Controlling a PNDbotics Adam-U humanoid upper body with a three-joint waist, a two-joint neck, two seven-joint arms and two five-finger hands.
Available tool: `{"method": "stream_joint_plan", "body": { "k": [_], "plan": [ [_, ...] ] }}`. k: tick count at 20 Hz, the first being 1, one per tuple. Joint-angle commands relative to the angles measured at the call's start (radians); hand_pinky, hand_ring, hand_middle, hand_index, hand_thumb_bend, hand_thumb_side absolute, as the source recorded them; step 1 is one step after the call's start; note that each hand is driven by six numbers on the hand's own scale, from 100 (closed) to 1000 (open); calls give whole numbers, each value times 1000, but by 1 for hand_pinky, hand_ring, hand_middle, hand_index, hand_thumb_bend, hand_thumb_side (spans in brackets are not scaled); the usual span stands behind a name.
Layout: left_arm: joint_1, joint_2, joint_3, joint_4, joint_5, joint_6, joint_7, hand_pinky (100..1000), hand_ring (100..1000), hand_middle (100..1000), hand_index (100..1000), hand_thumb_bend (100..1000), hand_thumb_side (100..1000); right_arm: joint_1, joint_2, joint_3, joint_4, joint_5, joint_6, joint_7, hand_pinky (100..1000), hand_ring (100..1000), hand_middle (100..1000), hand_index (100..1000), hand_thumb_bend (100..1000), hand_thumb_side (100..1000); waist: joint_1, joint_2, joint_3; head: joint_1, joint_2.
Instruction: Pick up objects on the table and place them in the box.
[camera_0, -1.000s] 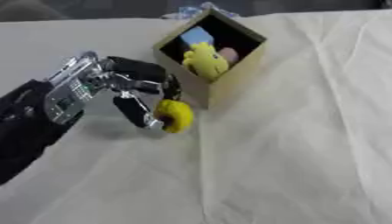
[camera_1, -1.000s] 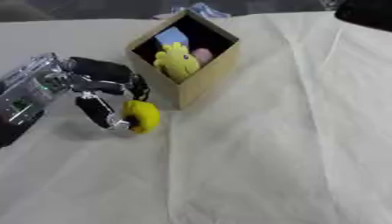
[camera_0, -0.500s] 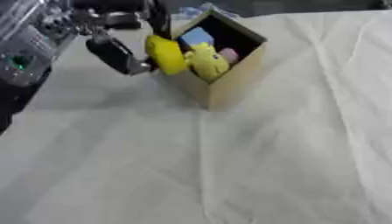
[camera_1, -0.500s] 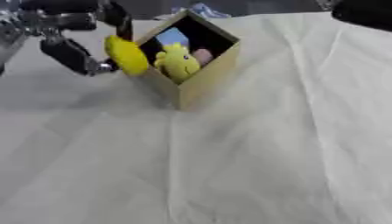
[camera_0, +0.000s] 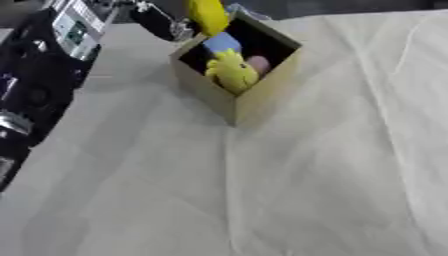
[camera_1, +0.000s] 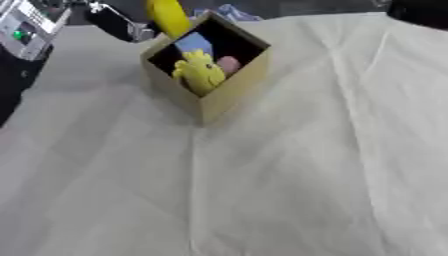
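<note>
A cardboard box (camera_0: 254, 102) stands on the cloth-covered table with its opening facing up. Inside lie a yellow plush toy (camera_0: 232, 74), a blue item (camera_0: 222, 43) and a pink item (camera_0: 259, 64). My left hand (camera_0: 164, 24) is at the top edge, over the box's far left corner, curled round a yellow object (camera_0: 207, 15) that hangs above the box's rim. Most of that hand is cut off by the frame edge. A dark shape at the top right corner of the right eye view is too little to tell as my right hand.
My left forearm (camera_0: 48, 60), black with silver parts, runs down the left side. The table is covered by a cream cloth (camera_0: 332, 175) with creases. A bluish thing (camera_1: 229, 11) lies just behind the box.
My left hand has lifted the yellow object from the cloth beside the box up and rightward to above the box's far rim. The camera view has also shifted.
</note>
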Motion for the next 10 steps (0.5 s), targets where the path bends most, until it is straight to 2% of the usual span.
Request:
{"method": "stream_joint_plan", "body": {
  "k": [1,3,7,8,10],
  "plan": [
    [-37,-22,36,59,-59,-10,32,768,636,609,690,205,100,-21,-8,-5,-12,-7,-1,3,883,766,642,829,100,542,-1,-19,-5,7,-17],
    [-41,-40,50,97,-110,-15,59,773,657,636,723,250,100,-25,-5,-4,-13,-8,-1,3,883,766,642,829,100,542,-1,-18,-9,9,-19],
    [-40,-61,67,139,-203,-38,102,818,750,742,863,406,100,-27,-2,-3,-13,-9,-1,6,883,766,642,828,100,547,0,-17,-13,10,-16],
    [-39,-62,70,145,-217,-46,106,825,763,758,889,446,128,-26,-1,-3,-12,-9,-1,6,883,766,641,828,100,548,1,-17,-13,9,-16],
    [-37,-62,75,156,-241,-56,107,834,780,781,931,529,257,-25,-1,-4,-12,-9,0,6,883,765,641,828,100,549,2,-18,-13,8,-14]
  ]
}}
